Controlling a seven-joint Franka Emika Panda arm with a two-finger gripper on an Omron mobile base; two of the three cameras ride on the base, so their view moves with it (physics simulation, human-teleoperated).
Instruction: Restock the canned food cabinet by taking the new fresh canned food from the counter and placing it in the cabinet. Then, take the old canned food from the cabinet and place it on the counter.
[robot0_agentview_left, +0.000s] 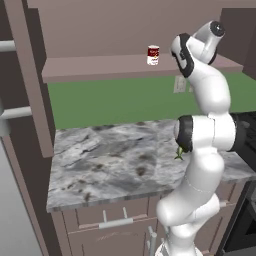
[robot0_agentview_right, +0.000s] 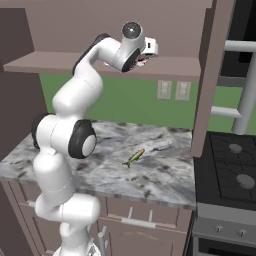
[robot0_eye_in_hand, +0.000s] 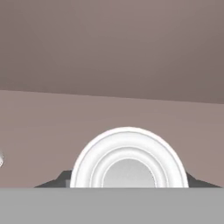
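Green wall (robot0_agentview_left: 115, 100); outlets (robot0_agentview_right: 173, 90); black stove (robot0_agentview_right: 232, 167).

The grey band at the picture's bottom edge cuts off the round white can top (robot0_eye_in_hand: 128, 159) near the hand. The little green thing (robot0_agentview_right: 134, 158) on the counter (robot0_agentview_right: 165, 175) looks like a toy fish. The arm hides most of it from the left side.

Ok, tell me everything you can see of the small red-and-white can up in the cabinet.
The small red-and-white can is a short cylinder, looking like metal, with a red upper band, white lower band and a white ringed lid. It stands upright on the mauve-brown cabinet's shelf board, right of middle. The gripper is closed on its sides.
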